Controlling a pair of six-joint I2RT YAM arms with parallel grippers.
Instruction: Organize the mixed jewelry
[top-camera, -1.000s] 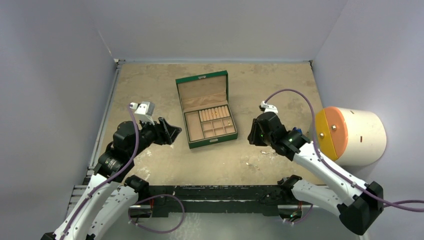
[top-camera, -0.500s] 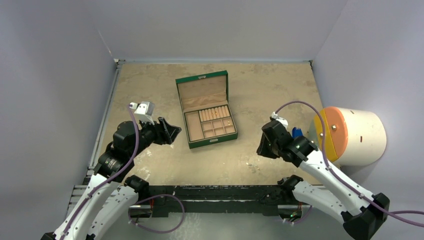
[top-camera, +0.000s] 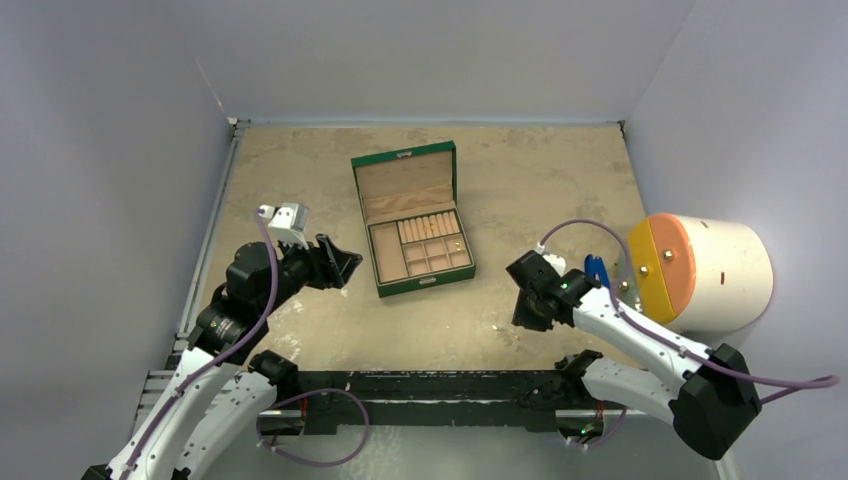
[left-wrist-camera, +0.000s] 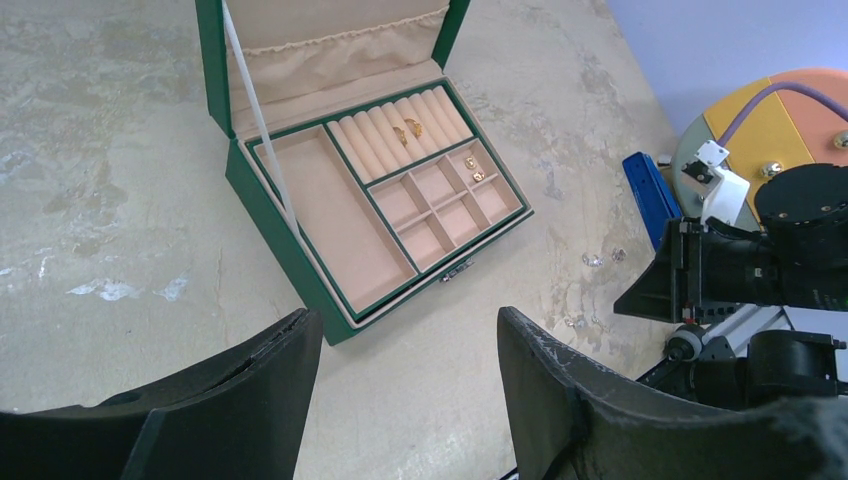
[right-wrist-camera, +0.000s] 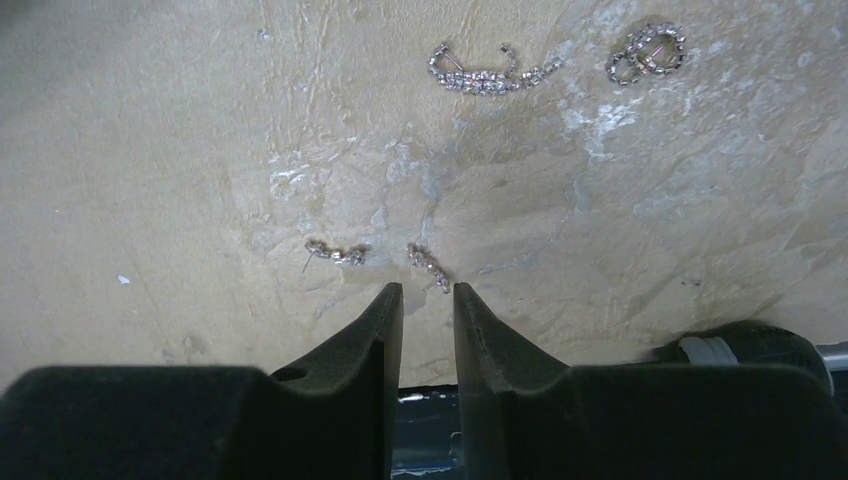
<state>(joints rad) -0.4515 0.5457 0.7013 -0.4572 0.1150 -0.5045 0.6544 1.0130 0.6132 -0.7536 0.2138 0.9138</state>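
The sandy, mottled table (top-camera: 540, 170) is being occupied at its right edge by a white drum (top-camera: 730, 275) lying on its side, with its orange and yellow face being turned towards the arms. Near the middle, a green box (top-camera: 412, 220) is being shown with its lid up. Its beige tray is divided into one long bay, a row of ring rolls and several small cells.

The left gripper (left-wrist-camera: 405, 335) is being held above the table on the box's near-left side, its jaws being spread wide with nothing between them. The right gripper (right-wrist-camera: 427, 292) is being pointed down at the table near the front right, its jaws being held a narrow gap apart with nothing clamped in it.

A blue tool (top-camera: 596, 270) is being seen lying just beside the drum. Gold pieces (left-wrist-camera: 410, 130) are being carried on the ring rolls, and gold studs (left-wrist-camera: 473, 170) in a small cell at the tray's right.

On the bare table, one short sparkling strand (right-wrist-camera: 430, 268) is being shown just beyond the right fingertips, with another short strand (right-wrist-camera: 335, 252) near it. A longer curved pair (right-wrist-camera: 492, 72) and a looped piece (right-wrist-camera: 645, 52) are being shown farther off.
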